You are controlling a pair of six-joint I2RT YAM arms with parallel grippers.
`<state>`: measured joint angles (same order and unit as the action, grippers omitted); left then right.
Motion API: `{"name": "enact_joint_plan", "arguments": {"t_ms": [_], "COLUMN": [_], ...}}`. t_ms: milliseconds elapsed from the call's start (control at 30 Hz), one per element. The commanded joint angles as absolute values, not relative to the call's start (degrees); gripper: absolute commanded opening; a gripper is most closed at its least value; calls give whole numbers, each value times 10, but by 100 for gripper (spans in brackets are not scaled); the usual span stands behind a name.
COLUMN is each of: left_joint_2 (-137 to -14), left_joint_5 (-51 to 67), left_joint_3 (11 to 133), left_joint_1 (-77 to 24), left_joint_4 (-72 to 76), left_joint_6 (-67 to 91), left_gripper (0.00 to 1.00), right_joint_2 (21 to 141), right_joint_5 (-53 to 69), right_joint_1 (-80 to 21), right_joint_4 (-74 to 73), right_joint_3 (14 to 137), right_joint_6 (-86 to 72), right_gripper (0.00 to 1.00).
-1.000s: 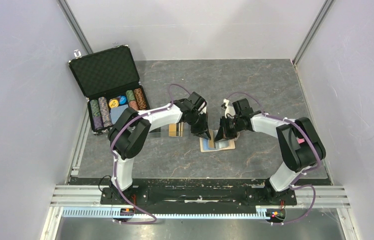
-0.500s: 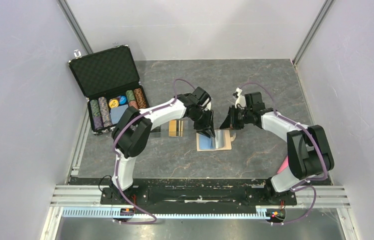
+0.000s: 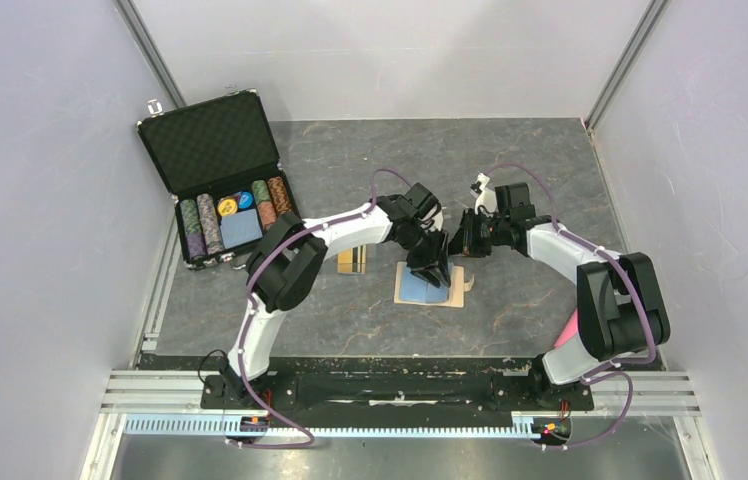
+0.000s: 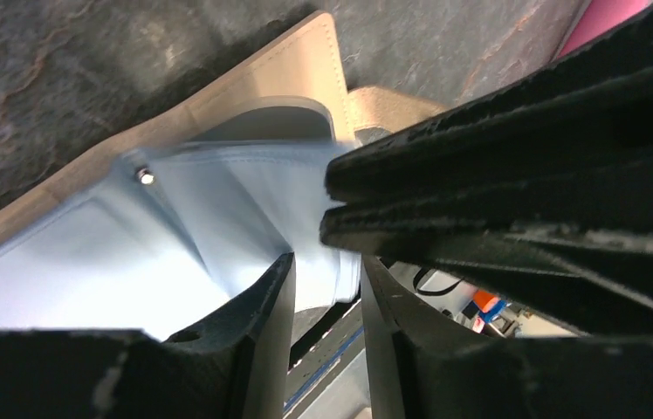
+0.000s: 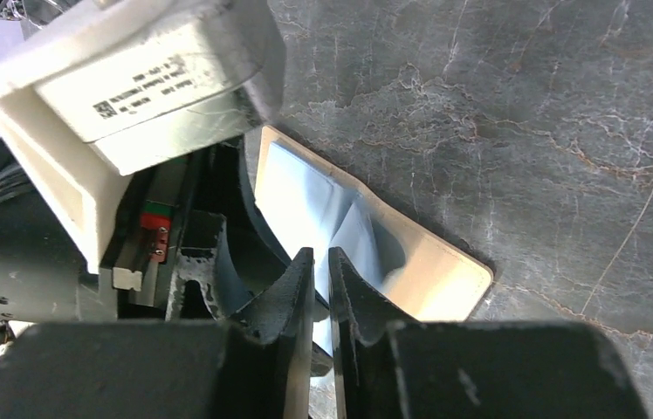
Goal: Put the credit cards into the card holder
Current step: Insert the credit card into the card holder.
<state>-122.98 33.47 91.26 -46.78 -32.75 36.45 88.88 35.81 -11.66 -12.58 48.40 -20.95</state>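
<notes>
The card holder lies opened flat on the table near its middle, blue lining up. It is soft, light and floppy. We judge that its pockets will collapse unless a lip is held open, so the hold belongs on a pocket edge or the tan border, not the middle of the panel. The credit cards are thin, stiff and slick, and lying flat they give little to catch. We would take one by a short edge or tip it up first. The gold-orange card lies flat on the table just left of the card holder. We cannot pick out the black one.

The left gripper hangs over the card holder's far half. Its jaws are parted a little, with a raised fold of lining in the gap. The gap looks wider than the fold, so we judge nothing is pinched.

The right gripper comes in from the right. Its fingers are almost together with only a slit between them, and the tips are raised clear of the lining. It nips no lining.
</notes>
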Motion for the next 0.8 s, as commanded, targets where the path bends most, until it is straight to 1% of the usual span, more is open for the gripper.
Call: {"name": "enact_joint_plan", "arguments": {"t_ms": [0,100,267,400,600,767], "left_joint_2": [-1247,-1253,-1258,-1218,-1127,-1051], "left_joint_5": [390,406,427,423,408,406], "left_joint_3": [935,932,925,893,795,666], "left_joint_1": [-473,-473,-473,-469,-429,-361], "left_joint_4": [-264,-227,-183,-120,24,186], "left_joint_6": [407,424,444,450,498,585], "left_gripper": [41,44,45,46,48,49], "right_joint_2": [870,870,870,872,886,905], "right_joint_5": [366,363,361,359,366,369], "right_joint_1": [-112,-112,-111,-111,-114,-130], "right_joint_4": [-125,-129,-136,-144,-146,-146], "right_joint_3": [488,490,492,499,510,528], "right_joint_6": [-197,-193,-187,-180,-181,-186], "right_gripper": [14,15,21,25,25,26]}}
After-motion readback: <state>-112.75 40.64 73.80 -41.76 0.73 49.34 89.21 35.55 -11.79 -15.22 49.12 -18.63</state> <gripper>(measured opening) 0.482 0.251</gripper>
